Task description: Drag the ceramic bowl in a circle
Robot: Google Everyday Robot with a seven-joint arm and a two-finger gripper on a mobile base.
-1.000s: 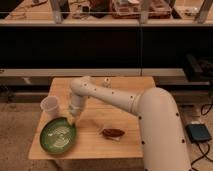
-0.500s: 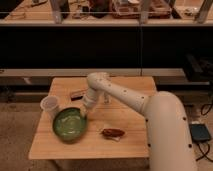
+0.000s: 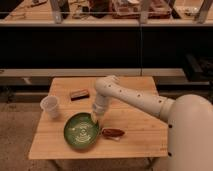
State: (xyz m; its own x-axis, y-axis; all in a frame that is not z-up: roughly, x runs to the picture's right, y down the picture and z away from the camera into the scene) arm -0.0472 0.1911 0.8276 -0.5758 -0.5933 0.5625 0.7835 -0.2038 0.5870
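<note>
The ceramic bowl (image 3: 80, 132) is wide, green and glossy with pale swirls inside. It sits on the wooden table (image 3: 140, 142), left of centre and towards the front. My gripper (image 3: 96, 118) points down from the white arm onto the bowl's back right rim. It is shut on that rim.
A white plastic cup (image 3: 50, 106) stands just left of the bowl, close to its rim. A small dish with brown food (image 3: 113, 133) lies right against the bowl's right side. A dark flat block (image 3: 79, 94) lies behind the bowl. Dark shelving runs behind the table.
The bowl has travelled with my gripper from the table's front left corner towards the centre. It went back and right first, then further right and slightly forward.
</note>
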